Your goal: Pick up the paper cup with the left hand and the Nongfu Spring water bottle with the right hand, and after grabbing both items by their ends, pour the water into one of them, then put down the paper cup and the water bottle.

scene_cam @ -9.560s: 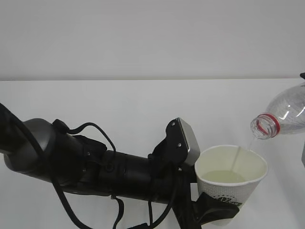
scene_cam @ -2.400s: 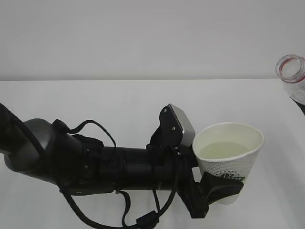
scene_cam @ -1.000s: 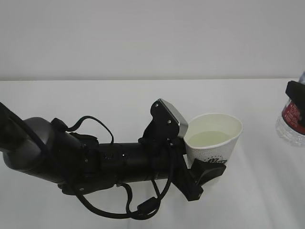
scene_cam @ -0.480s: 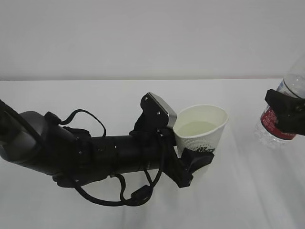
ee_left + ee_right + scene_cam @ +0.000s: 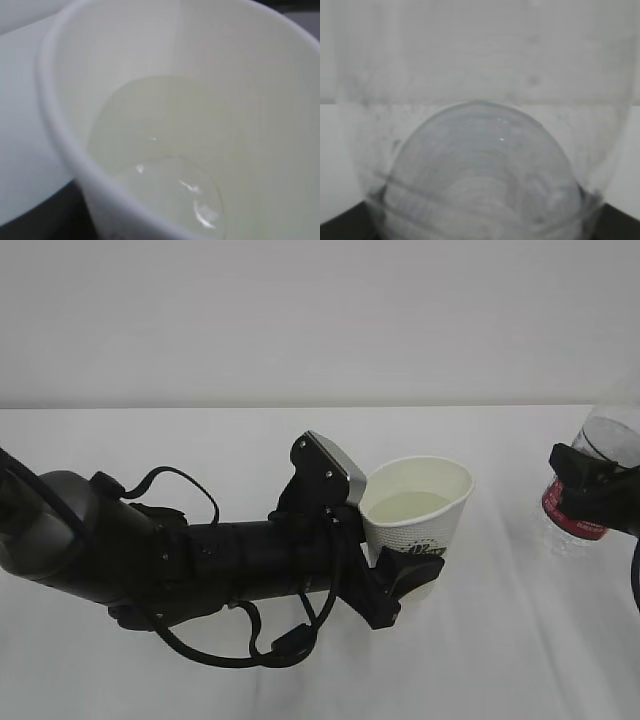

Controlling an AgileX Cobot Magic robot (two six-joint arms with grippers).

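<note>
L hand (image 5: 400, 575) jaws clamped on paper cup (image 5: 415, 525) w/ water (image 5: 405, 505); R hand (image 5: 590, 495) jaws grip Nongfu Spring water bottle (image 5: 590, 485), upright.

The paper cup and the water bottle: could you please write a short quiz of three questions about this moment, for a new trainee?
1. True or false: the paper cup is empty.
2. Which gripper holds the Nongfu Spring water bottle? A. the left gripper B. the right gripper C. neither
3. Fill in the word: the left gripper grips the cup near its ____.

Key:
1. False. The water lies in the cup's bottom, as the left wrist view shows.
2. B. The right gripper is clamped across the bottle at its red label, at the right edge of the exterior view.
3. Base. The black fingers close around the lower part, under the dark logo.
</note>
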